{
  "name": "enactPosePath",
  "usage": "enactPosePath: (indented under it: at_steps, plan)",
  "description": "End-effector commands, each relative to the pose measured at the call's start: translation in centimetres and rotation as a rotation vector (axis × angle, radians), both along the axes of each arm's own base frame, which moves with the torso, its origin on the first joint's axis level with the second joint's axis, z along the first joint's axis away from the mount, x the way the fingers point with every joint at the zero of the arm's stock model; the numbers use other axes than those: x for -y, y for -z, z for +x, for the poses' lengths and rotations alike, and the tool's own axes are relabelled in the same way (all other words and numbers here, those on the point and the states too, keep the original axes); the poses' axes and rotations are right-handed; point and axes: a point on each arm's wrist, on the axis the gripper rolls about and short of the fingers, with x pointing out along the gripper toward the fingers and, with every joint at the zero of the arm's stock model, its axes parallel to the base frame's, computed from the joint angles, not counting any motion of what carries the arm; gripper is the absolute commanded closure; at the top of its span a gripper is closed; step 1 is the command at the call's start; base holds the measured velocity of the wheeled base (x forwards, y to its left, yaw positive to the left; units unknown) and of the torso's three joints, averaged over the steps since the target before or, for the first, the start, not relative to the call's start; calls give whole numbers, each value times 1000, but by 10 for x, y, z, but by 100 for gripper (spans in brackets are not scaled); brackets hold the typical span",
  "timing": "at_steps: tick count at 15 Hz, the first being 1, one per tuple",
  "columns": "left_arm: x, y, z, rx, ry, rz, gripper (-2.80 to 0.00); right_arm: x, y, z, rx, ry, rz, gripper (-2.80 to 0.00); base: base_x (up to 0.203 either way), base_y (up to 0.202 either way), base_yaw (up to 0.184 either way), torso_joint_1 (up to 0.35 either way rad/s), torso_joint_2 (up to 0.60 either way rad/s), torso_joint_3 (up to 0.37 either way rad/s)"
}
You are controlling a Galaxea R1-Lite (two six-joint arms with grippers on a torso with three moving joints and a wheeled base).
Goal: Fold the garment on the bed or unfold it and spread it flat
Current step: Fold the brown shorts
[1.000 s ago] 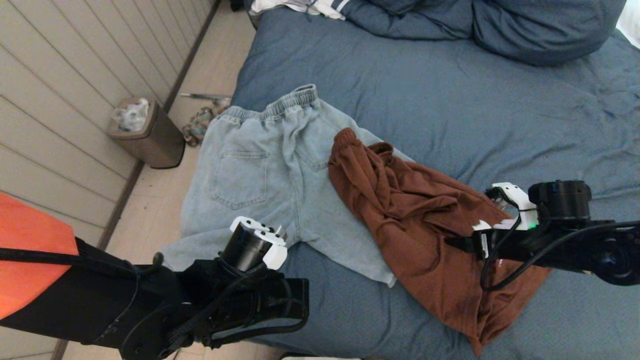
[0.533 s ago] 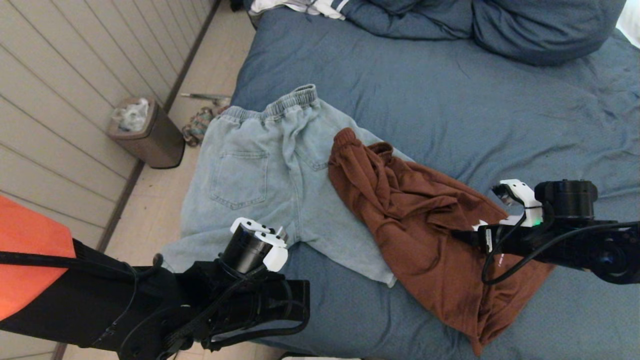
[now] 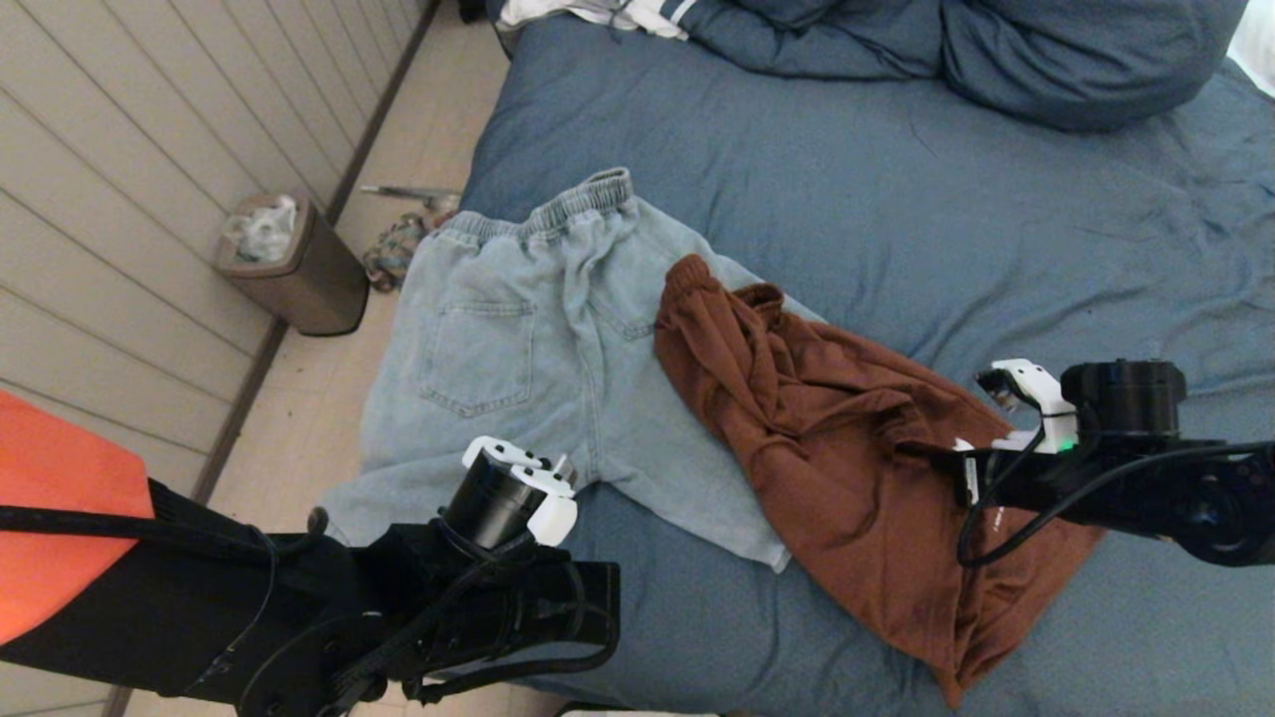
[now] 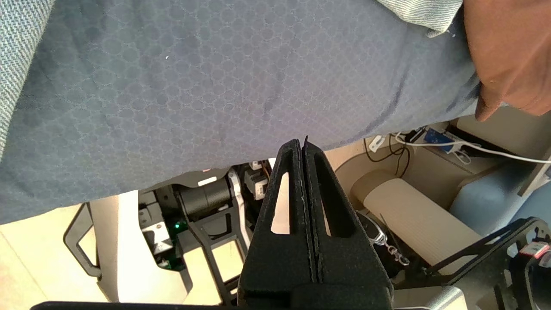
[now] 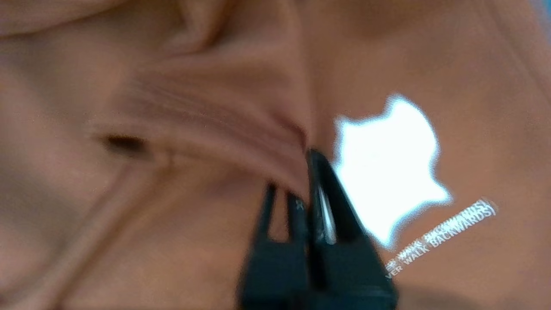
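Across my head view stretches the bed (image 3: pixel 896 199), slate-blue and wrinkled, with matching pillows (image 3: pixel 996 50) heaped at its far end. Pale denim shorts (image 3: pixel 518 349) lie flat near its left edge. Overlapping their right side, a rust-brown garment (image 3: pixel 837 448) lies rumpled, with a white print on it. On the floor by the wall I see a small bin (image 3: pixel 294 264). My right gripper (image 5: pixel 308 172) is pinched shut on a fold of the brown garment. My left gripper (image 4: pixel 304 148) hangs closed and empty just off the bed's near edge.
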Motion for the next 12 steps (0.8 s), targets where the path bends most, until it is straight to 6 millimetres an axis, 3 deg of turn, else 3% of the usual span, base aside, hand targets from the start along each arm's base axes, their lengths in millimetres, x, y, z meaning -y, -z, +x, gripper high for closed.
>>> enactPosePath:
  at_steps: [1,3,8,12]
  plan:
    - [0,-2,0,4,-2,-7,0,1,-13,-4,47,5,-3,0,0,0,0,0,0,0]
    - [0,-2,-1,5,-1,-7,0,6,-22,-13,69,24,-7,0,0,0,0,0,0,0]
    - [-3,-11,-4,28,-5,-22,0,45,-5,-50,-8,179,-14,0,0,0,0,0,0,0]
    - [-4,-10,-5,24,2,-19,0,79,11,-54,-61,261,-28,0,0,0,0,0,0,0]
